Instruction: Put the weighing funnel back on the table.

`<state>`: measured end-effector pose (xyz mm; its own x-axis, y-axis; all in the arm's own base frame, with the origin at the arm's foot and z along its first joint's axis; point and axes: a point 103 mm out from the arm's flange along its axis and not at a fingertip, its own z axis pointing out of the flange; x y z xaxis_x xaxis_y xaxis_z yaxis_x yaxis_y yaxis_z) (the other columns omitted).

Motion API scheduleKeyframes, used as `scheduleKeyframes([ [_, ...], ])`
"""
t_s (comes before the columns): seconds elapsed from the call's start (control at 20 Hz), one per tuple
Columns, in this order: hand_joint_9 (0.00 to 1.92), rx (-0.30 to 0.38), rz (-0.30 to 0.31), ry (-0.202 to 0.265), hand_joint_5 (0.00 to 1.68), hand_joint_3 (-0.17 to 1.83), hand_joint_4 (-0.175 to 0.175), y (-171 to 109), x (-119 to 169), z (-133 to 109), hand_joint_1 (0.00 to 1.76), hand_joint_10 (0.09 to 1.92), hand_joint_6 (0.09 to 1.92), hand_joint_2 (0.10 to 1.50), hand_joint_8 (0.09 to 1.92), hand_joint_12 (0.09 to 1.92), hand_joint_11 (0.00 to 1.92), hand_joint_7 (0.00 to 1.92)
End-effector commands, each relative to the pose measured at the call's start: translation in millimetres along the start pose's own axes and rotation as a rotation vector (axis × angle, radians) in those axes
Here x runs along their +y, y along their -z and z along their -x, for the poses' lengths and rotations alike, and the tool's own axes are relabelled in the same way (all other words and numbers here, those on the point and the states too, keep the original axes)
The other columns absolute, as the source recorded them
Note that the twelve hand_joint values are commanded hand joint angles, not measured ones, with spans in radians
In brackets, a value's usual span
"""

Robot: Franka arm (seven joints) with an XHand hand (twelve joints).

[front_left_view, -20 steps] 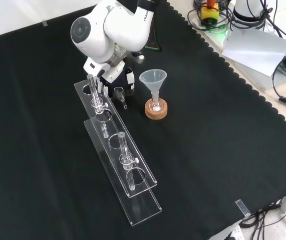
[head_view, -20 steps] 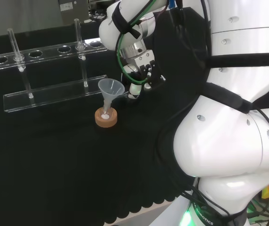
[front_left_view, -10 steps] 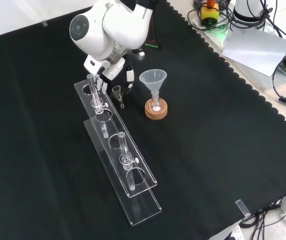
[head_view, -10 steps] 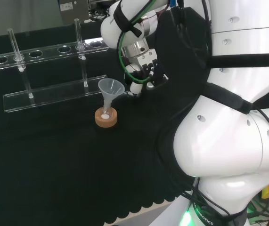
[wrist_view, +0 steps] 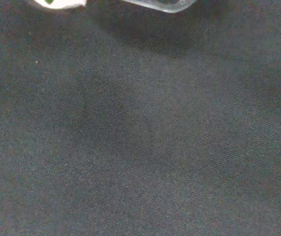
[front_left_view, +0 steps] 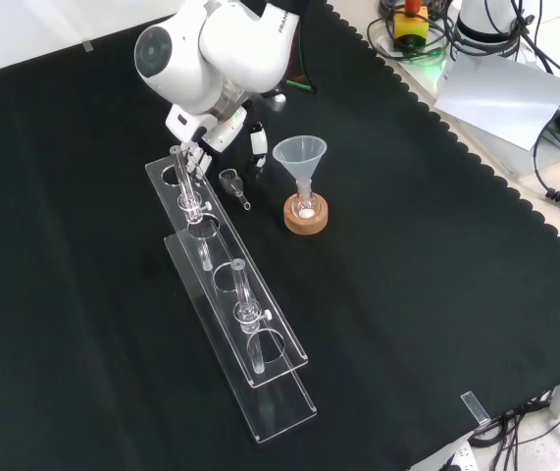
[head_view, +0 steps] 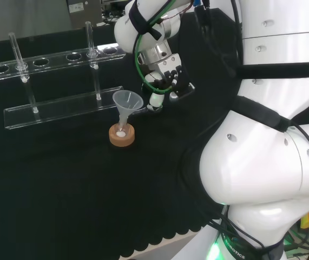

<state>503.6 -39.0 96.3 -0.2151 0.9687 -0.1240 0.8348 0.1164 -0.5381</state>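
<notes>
In the front view the weighing funnel [front_left_view: 232,185], a small clear scoop with a short stem, lies on the black cloth between the rack and the big funnel. The hand [front_left_view: 256,141] hovers just beyond it with straight fingers and does not touch it. From the head view the hand [head_view: 165,77] sits under the wrist, one white fingertip [head_view: 155,101] pointing down beside the big funnel. A clear edge [wrist_view: 161,4] and a white bit of the hand [wrist_view: 56,3] show in the wrist view, over bare cloth.
The big funnel [front_left_view: 300,154] stands in a small flask on a cork ring [front_left_view: 305,216], close to the hand; it also appears in the head view [head_view: 127,100]. A clear two-tier tube rack [front_left_view: 245,324] with a few upright tubes [front_left_view: 186,184] runs alongside.
The hand has let go of the weighing funnel and drawn up and away from it. The weighing funnel stays lying on the cloth.
</notes>
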Motion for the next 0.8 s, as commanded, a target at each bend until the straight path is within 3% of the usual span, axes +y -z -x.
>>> scheduleKeyframes([
  [0.05, 0.45, 0.018, 0.039, -0.016, 0.27, 0.55, -0.061, 24.5, -32.0, 10.9, 0.71, 0.68, 0.09, 0.7, 0.74, 1.37, 0.33, 0.1],
  [0.8, 0.39, -0.003, 0.163, -0.084, 0.27, 0.52, -0.056, 76.1, -128.6, 16.5, 0.69, 0.69, 0.09, 0.71, 0.72, 1.39, 0.29, 0.06],
])
